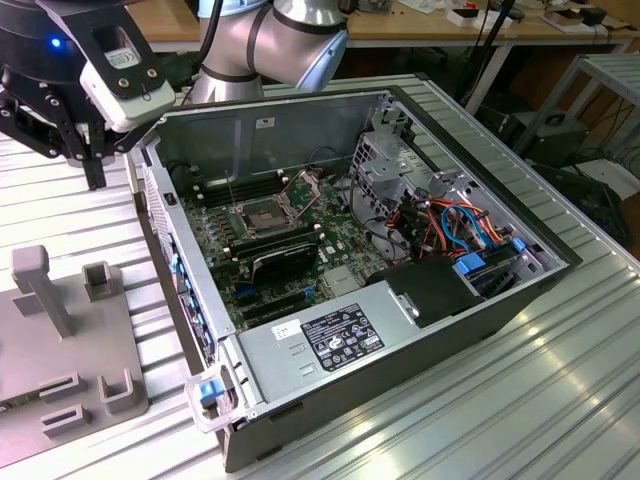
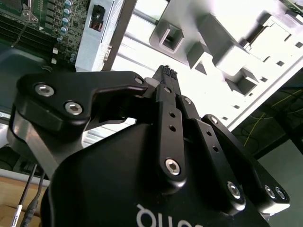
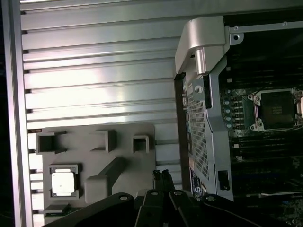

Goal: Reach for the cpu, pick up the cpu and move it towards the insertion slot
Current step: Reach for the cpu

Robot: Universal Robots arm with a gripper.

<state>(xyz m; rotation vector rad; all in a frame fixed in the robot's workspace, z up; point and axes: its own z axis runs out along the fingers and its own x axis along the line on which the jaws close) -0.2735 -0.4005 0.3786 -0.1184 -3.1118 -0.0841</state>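
The cpu (image 3: 63,182) lies flat in a square pocket of a grey tray (image 3: 124,142), which rests on a ribbed metal table (image 3: 94,71). The gripper (image 3: 162,176) hovers near the tray's edge, apart from the cpu, with its fingers together and clamped on nothing.

In the exterior view the gripper hangs at about ten o'clock from an open computer case (image 1: 420,370), and the tray sits at about eight o'clock. Inside the case, the insertion slot (image 1: 258,216) sits on the green board with its metal plate (image 1: 303,186) tipped up. The case also holds coloured cables (image 1: 450,225) and a power box with a label (image 1: 340,338); the label's print is too small to read.
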